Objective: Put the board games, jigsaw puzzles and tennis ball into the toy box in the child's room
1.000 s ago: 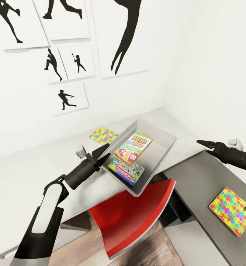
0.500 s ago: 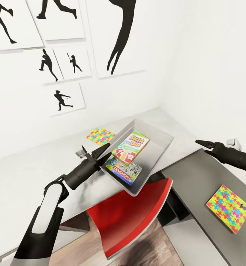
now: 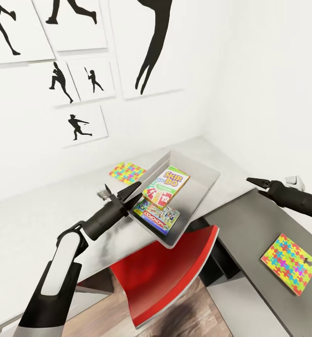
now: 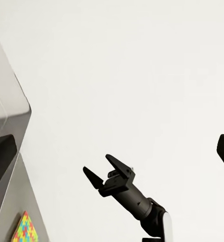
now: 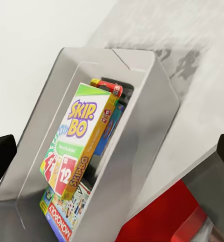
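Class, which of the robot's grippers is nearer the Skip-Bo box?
Left. The left gripper is at the tray's near edge, beside the Skip-Bo box; the right gripper hovers apart, beyond the tray's far side.

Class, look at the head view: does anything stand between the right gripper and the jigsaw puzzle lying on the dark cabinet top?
Nothing visible does. The right gripper hangs over the dark cabinet top, and bare surface separates it from the jigsaw puzzle.

Left hand (image 3: 120, 193) with fingers spread, arm outstretched; right hand (image 3: 255, 181) likewise open, arm reaching leftward.
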